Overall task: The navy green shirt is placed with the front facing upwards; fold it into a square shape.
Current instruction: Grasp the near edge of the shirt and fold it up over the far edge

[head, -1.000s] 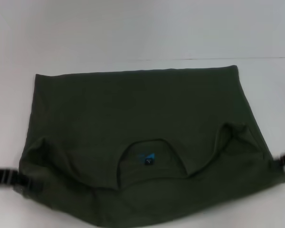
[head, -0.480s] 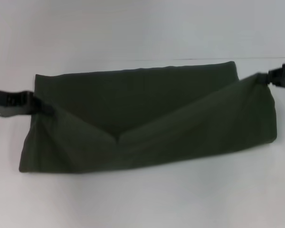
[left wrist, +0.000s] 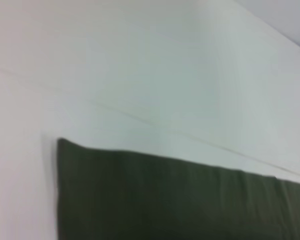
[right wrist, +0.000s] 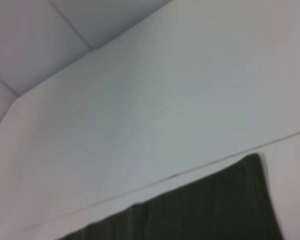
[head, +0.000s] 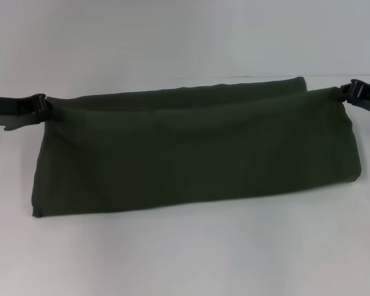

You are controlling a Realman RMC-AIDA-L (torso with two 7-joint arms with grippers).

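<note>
- One navy green shirt [head: 197, 154], folded over into a long band with only plain green cloth showing; both wrist views catch part of it [left wrist: 165, 200] [right wrist: 200, 210].
- Two grippers: one left gripper [head: 44, 110] at the band's left far corner, one right gripper [head: 344, 94] at its right far corner.
- One white table [head: 185, 253] beneath.
- One thin seam line [head: 234, 76] across the table's far part.

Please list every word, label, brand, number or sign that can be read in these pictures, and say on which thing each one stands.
There is no readable text in any view.
The navy green shirt lies folded into a long band and shows only plain green cloth: no print and no label.
The left gripper and the right gripper, each at one far corner of the shirt, carry no readable marking.
</note>
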